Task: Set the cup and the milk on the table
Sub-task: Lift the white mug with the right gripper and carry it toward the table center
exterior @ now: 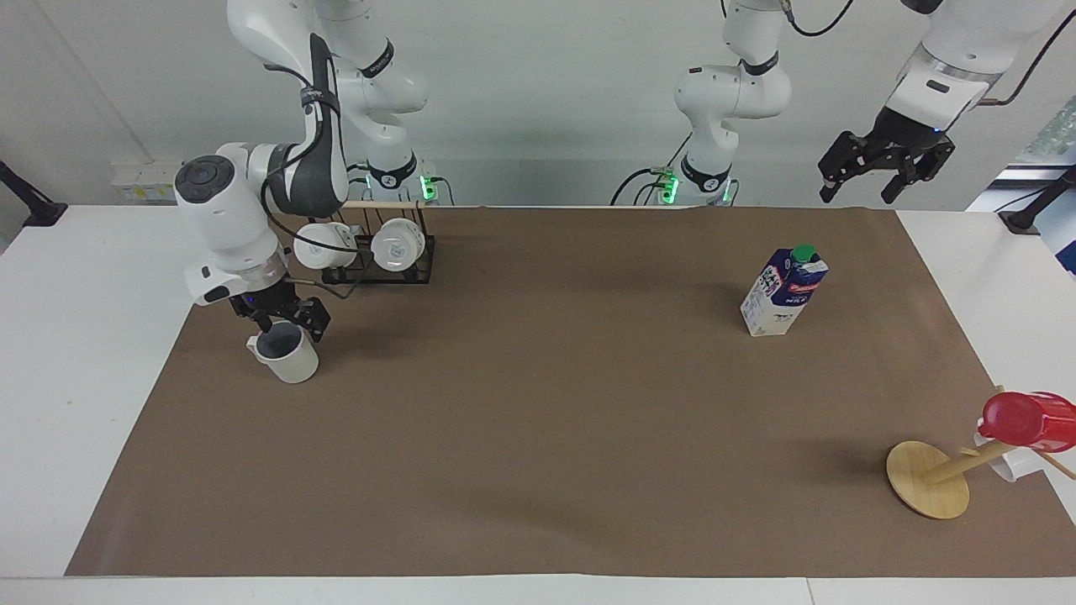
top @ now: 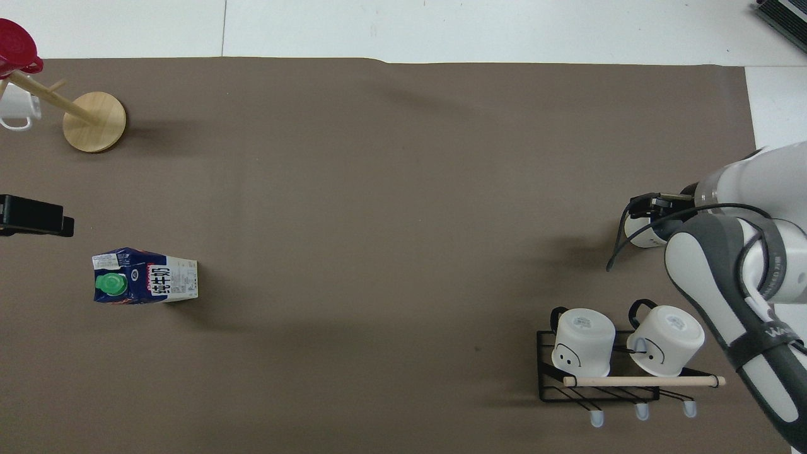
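The cup (exterior: 287, 356), off-white with a grey-blue inside, stands upright on the brown paper of the table (exterior: 84, 353) toward the right arm's end. My right gripper (exterior: 280, 319) is open and low over the cup's rim, one finger to each side; whether it touches is not clear. In the overhead view the right arm covers most of the cup (top: 638, 236), with the right gripper (top: 652, 207) over it. The milk (exterior: 783, 291) (top: 145, 277) stands upright toward the left arm's end. My left gripper (exterior: 859, 189) (top: 34, 217) waits open, raised over the table's edge beside the milk.
A black wire rack (exterior: 370, 252) (top: 599, 384) with two white mugs sits nearer to the robots than the cup. A wooden mug tree (exterior: 929, 479) (top: 94, 122) with a red cup (exterior: 1025, 418) stands at the left arm's end.
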`<state>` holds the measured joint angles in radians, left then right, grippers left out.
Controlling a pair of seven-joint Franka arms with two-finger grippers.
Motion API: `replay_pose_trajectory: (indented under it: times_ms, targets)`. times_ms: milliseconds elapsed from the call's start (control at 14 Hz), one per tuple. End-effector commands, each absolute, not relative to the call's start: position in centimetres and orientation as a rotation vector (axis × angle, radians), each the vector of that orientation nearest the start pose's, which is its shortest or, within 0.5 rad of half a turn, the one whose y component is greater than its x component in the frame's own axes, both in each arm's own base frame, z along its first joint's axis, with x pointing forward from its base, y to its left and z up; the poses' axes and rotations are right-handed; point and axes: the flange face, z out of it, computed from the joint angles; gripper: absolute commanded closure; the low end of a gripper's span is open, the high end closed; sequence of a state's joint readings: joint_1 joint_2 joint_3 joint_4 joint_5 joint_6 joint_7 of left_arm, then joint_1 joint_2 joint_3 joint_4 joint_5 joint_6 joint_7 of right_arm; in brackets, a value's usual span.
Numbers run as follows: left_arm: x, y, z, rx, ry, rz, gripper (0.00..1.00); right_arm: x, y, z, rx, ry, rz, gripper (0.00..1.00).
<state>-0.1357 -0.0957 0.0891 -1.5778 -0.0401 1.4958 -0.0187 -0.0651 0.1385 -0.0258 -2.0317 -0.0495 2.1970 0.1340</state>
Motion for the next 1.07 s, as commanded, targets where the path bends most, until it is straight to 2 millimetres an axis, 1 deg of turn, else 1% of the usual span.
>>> replay_pose_trajectory:
  times_ms: [0,357,500,571,643,714,786,857,1000]
  targets:
    - [51.1,-2.6,66.4,-3.187,0.053,-0.038,0.00,57.2,-5.4,36.5,-3.173,0.321,-0.049,0.00]
    - [51.3,-2.1,66.5,-3.186,0.043,-0.046,0.00,57.0,-5.5,34.2,-3.173,0.323,-0.012,0.00]
    - [51.4,-2.4,66.5,-3.183,0.043,-0.051,0.00,57.1,-5.4,34.1,-3.174,0.318,-0.012,0.00]
    - [51.5,-2.5,66.6,-3.182,0.047,-0.065,0.00,57.1,-5.4,34.1,-3.175,0.306,-0.012,0.18]
    - [51.6,-2.5,66.7,-3.182,0.045,-0.073,0.00,57.1,-5.5,34.1,-3.176,0.301,-0.011,0.51]
    - [51.6,-2.5,66.6,-3.182,0.047,-0.073,0.00,57.1,-5.5,34.0,-3.176,0.301,-0.014,0.75]
    - [51.5,-2.4,66.7,-3.182,0.049,-0.075,0.00,57.1,-5.5,34.0,-3.176,0.299,-0.019,0.90]
    - [51.5,-2.5,66.7,-3.181,0.054,-0.073,0.00,57.2,-5.4,34.1,-3.176,0.299,-0.021,0.99]
    - [51.5,-2.5,66.7,-3.183,0.060,-0.071,0.00,57.2,-5.5,34.1,-3.175,0.304,-0.019,1.00]
